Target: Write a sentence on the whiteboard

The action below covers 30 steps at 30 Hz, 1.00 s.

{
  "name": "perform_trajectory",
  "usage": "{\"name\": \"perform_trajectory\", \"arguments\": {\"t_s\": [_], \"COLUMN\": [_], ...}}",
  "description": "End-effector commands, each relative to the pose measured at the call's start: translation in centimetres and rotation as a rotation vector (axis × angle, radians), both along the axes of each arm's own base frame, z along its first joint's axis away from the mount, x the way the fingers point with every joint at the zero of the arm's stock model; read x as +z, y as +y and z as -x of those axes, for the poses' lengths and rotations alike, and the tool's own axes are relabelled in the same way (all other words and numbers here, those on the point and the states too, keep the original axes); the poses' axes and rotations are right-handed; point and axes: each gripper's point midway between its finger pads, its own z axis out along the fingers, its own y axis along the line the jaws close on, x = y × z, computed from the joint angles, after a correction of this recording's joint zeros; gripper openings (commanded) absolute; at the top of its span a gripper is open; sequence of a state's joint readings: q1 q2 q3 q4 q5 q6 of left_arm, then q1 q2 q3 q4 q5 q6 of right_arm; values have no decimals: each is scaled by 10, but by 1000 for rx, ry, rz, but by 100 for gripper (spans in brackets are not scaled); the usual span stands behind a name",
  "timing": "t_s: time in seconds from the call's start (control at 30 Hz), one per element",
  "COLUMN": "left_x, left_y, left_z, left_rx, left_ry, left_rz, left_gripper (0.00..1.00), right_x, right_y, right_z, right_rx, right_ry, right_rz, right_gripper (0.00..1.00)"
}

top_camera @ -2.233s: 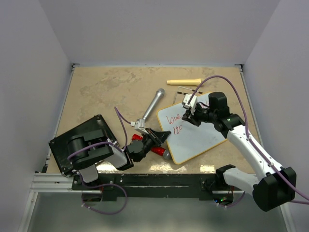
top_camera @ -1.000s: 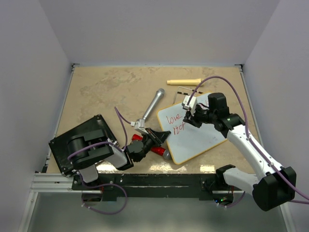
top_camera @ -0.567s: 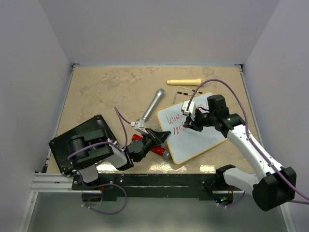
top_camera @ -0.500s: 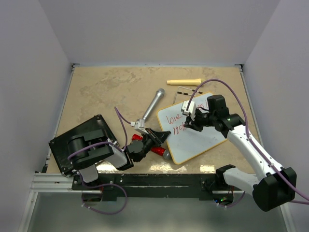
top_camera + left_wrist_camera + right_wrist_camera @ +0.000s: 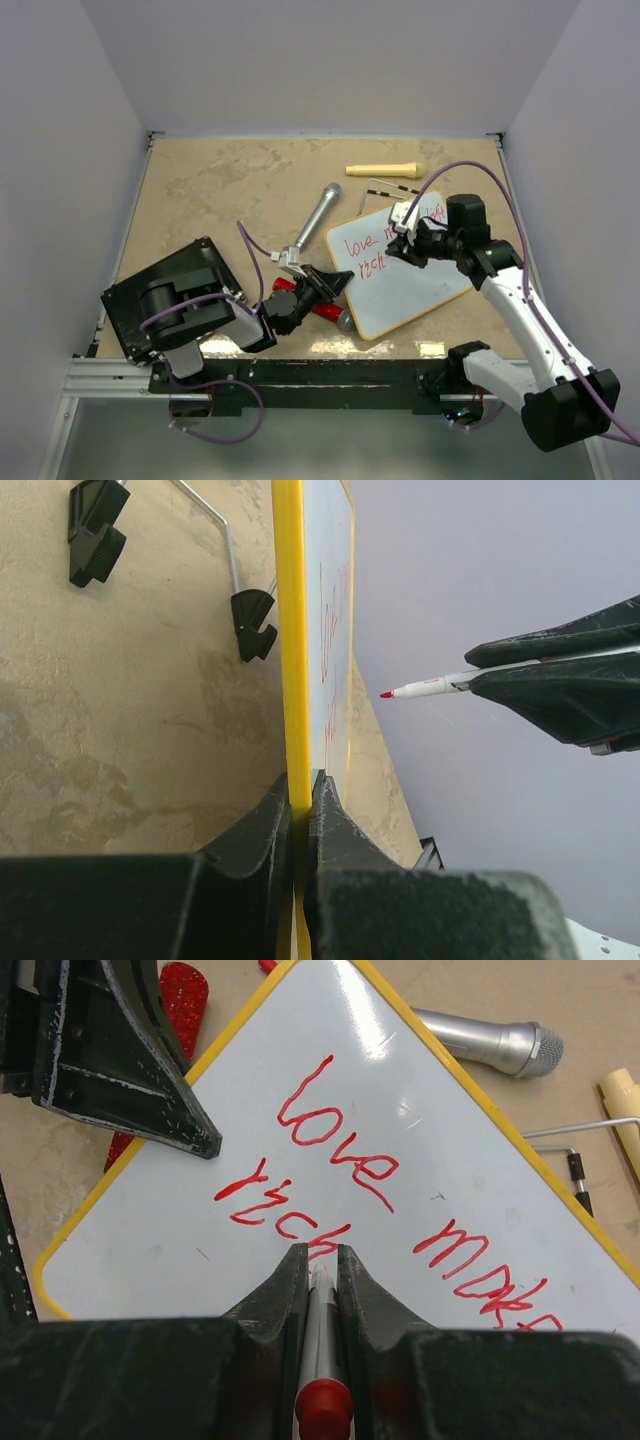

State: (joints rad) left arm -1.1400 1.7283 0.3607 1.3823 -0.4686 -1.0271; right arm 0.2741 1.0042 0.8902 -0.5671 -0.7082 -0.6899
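Note:
The whiteboard (image 5: 405, 285) lies tilted on the table, with a yellow-wood frame. The sentence (image 5: 368, 252) is in red: "love make" on the first line and "rich" below it, and it also shows in the right wrist view (image 5: 335, 1165). My right gripper (image 5: 402, 240) is shut on a red marker (image 5: 322, 1345) over the board's middle. In the left wrist view the marker tip (image 5: 390, 693) is a little off the board's face. My left gripper (image 5: 335, 285) is shut on the board's left frame edge (image 5: 290, 630).
A silver microphone (image 5: 318, 220) lies left of the board. A cream microphone lies behind it. The board's black wire feet (image 5: 390, 186) stick out at its far edge. A red glittery object (image 5: 325, 310) lies under the left gripper. A black flat box (image 5: 128, 300) is at the near left.
More red letters have appeared on the second line. My right gripper has moved to the right along the board with the marker. The left gripper has not moved.

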Motion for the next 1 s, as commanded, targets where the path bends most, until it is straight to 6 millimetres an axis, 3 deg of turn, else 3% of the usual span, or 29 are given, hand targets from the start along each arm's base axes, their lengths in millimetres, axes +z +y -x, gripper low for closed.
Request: {"name": "perform_trajectory", "arguments": {"t_s": [0.0, 0.97], "left_x": [7, 4], "left_y": [4, -4], "left_z": [0, 2], "left_rx": [0, -38], "left_ry": [-116, -140], "left_rz": [-70, -133], "left_gripper": [0, 0], "right_x": [16, -12], "right_y": [-5, -16], "right_z": [-4, 2], "right_rx": [-16, 9], "right_ry": [-51, 11], "right_rz": [-24, 44], "right_gripper": [0, 0]}}
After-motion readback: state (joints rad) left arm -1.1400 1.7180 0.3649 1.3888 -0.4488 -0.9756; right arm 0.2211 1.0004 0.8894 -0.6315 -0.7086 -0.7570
